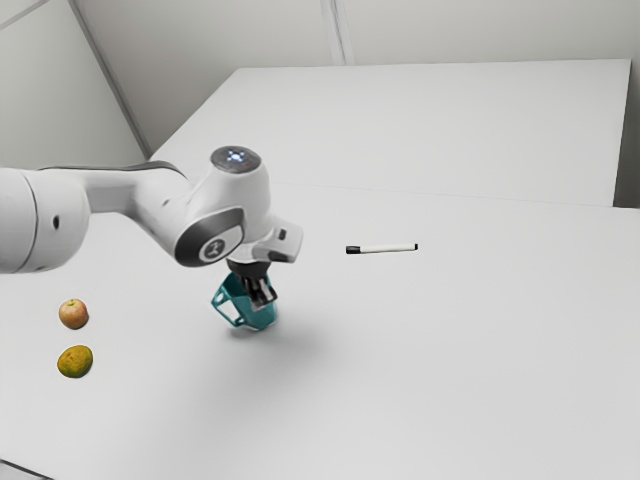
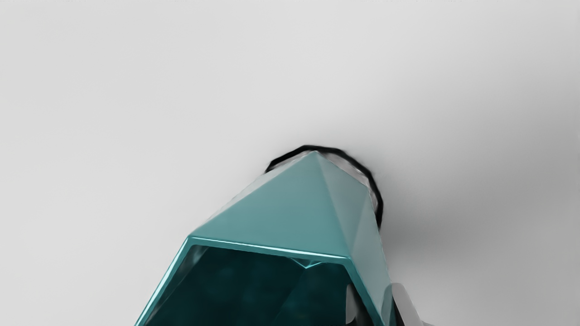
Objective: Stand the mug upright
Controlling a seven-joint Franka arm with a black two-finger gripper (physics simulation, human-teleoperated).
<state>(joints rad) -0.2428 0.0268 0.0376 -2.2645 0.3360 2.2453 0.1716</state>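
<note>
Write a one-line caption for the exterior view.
A robot gripper pinches a teal mug at a white table, a marker and two fruits lying apart.

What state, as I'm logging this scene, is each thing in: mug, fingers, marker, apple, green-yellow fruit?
Mug: tilted, not upright.
Fingers: shut on the mug's wall, one inside, one outside.
Marker: lying on its side.
Apple: uncut where visible.
Green-yellow fruit: uncut where visible.

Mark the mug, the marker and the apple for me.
Mug (image 2: 290, 208): wrist view, on its outer wall, between rim and base.
Marker (image 1: 388, 248): exterior view, on the white barrel.
Apple (image 1: 73, 314): exterior view, middle of its visible skin.
</note>
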